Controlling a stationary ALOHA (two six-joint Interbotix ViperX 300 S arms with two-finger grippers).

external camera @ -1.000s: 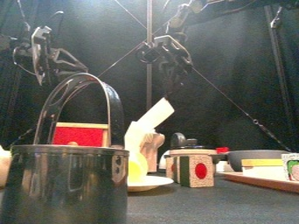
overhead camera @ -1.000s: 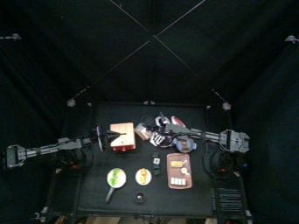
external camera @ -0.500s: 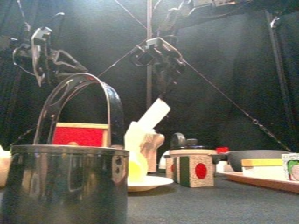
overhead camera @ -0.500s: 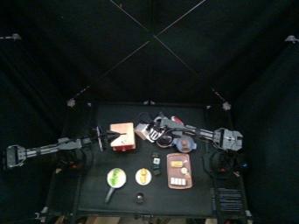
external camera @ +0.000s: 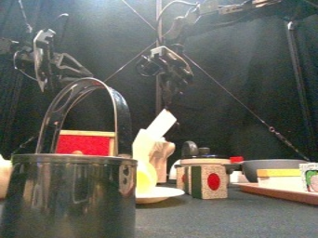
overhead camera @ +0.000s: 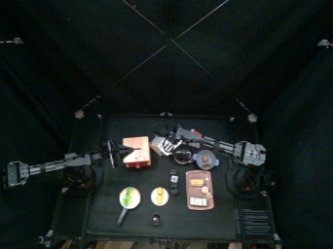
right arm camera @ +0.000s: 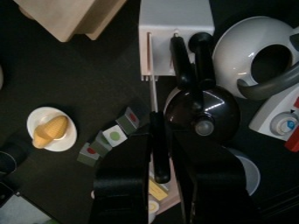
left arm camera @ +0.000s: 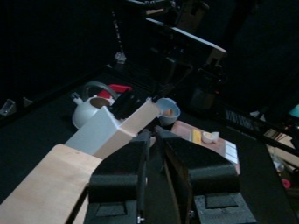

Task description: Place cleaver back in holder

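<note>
The holder (overhead camera: 135, 149) is the pale slotted block near the table's middle; its slotted end shows in the right wrist view (right arm camera: 73, 17). The cleaver (right arm camera: 176, 16), with a white blade and a black handle, is in the air, its blade toward the holder. My right gripper (right arm camera: 153, 118) holds the cleaver's handle, jaws part open; it is raised in the front view (external camera: 165, 65). My left gripper (overhead camera: 116, 156) is shut beside the wooden box's left edge, with tan wood alongside its jaws (left arm camera: 143, 162).
A black round lid (right arm camera: 193, 109) and a white kettle (right arm camera: 263, 52) lie right of the cleaver. A plate with a yellow item (right arm camera: 49, 129), small cubes (right arm camera: 117, 136) and a pinkish tray (overhead camera: 198, 190) sit nearer the front. A metal pot (external camera: 81, 195) stands at the front edge.
My right gripper has moved left across the table toward the holder, carrying the cleaver. The left arm has not moved.
</note>
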